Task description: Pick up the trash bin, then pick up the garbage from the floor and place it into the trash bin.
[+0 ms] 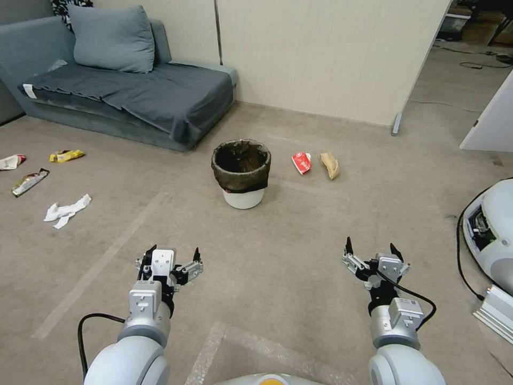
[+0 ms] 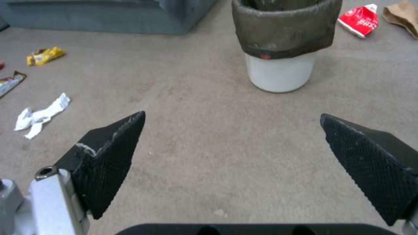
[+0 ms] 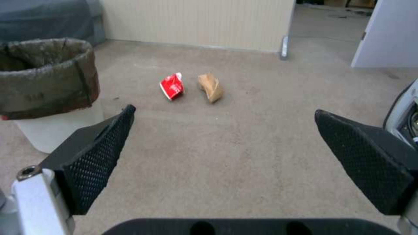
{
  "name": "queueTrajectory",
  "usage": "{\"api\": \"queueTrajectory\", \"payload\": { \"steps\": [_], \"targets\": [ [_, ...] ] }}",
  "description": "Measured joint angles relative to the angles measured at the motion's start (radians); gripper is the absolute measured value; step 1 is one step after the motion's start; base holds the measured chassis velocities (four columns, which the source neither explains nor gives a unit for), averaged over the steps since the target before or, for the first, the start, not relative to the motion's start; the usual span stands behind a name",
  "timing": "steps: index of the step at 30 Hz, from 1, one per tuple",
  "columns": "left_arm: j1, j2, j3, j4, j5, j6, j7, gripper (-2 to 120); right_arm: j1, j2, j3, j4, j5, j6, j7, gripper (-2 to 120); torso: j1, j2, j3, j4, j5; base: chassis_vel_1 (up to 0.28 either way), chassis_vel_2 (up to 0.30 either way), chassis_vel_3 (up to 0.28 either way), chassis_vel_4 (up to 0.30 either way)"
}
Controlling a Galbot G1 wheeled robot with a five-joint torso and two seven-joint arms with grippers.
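Here we were at the first step: the trash bin (image 1: 240,172) stood untouched on the carpet, well ahead of our left pincer (image 1: 172,258) and right pincer (image 1: 372,251), both wide open and empty. Next we needed to close in on its rim.

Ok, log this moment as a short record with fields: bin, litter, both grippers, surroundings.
bin: trash bin upright on the carpet, dark bag over its rim, untouched
litter on the robot's right of bin: red-and-white cup, tan paper bag
litter on the robot's left: white tissue, yellow wrapper, dark wrapper
left gripper: open, above the floor, short of the bin
right gripper: open, above the floor, empty
surroundings: grey sofa behind
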Motion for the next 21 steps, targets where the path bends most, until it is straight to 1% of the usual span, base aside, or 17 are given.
{"api": "queueTrajectory", "payload": {
  "steps": [12,21],
  "targets": [
    [-0.001,0.004,0.001,0.003,0.003,0.000,0.003,100,0.006,-0.005,0.001,-0.009,0.002,0.001,0.003,100,0.000,0.000,0.000,0.0000,0.0000,-0.058,0.066,0.052,-0.059],
    [-0.006,0.007,0.001,0.002,0.000,0.012,0.003,100,0.021,-0.001,0.007,-0.015,0.005,0.000,-0.001,100,0.000,0.000,0.000,0.0001,0.0001,-0.085,0.082,0.089,-0.082]
  ]
}}
